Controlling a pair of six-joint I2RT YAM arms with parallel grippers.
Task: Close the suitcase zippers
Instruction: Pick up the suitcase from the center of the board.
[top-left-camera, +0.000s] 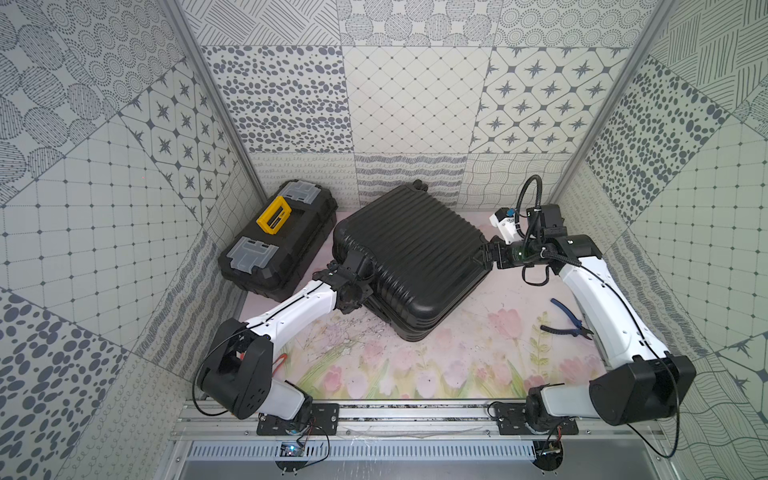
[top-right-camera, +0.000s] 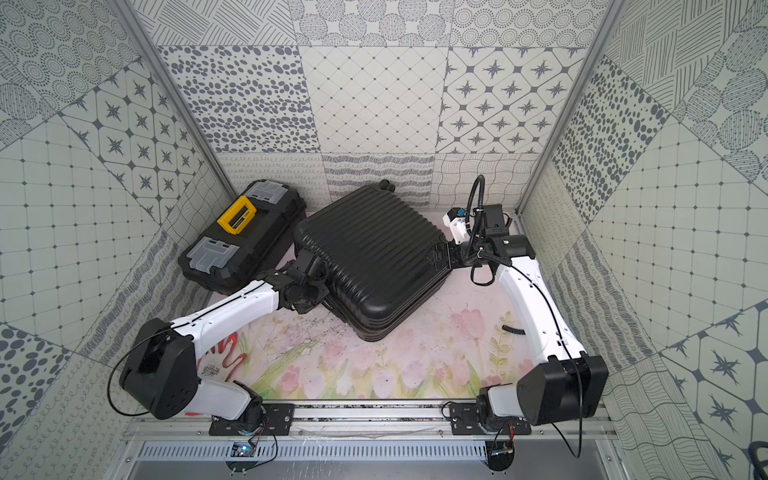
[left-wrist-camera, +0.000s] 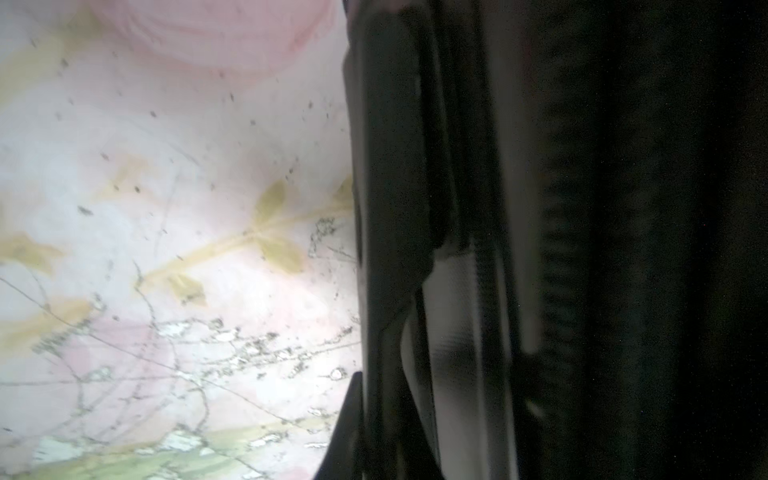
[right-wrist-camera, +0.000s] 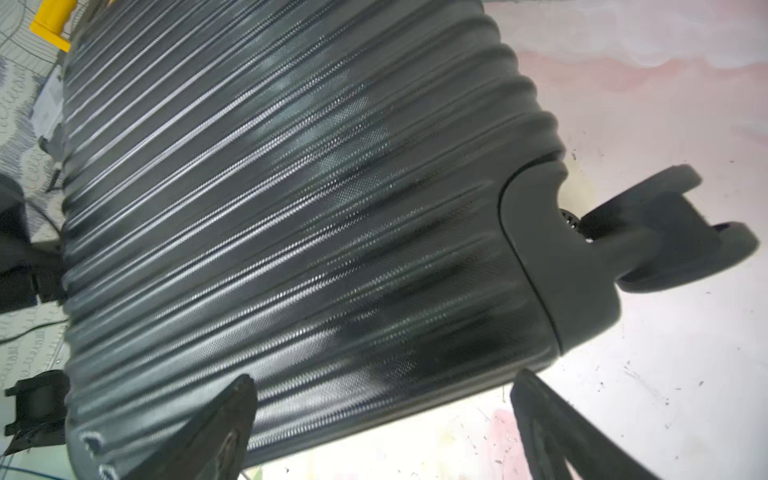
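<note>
Toolbox (top-left-camera: 277, 237) just beside suitcase (top-left-camera: 411, 257), only a narrow strip of mat (top-left-camera: 457, 332) between. Pliers (top-left-camera: 566, 314) lie beside right arm (top-left-camera: 598, 299). Mat in front of suitcase open, wide passage.

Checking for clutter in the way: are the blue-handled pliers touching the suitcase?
Apart. In a top view, bare floral mat lies between the pliers and the suitcase.

Bright, even light; wrist views softly blurred.
</note>
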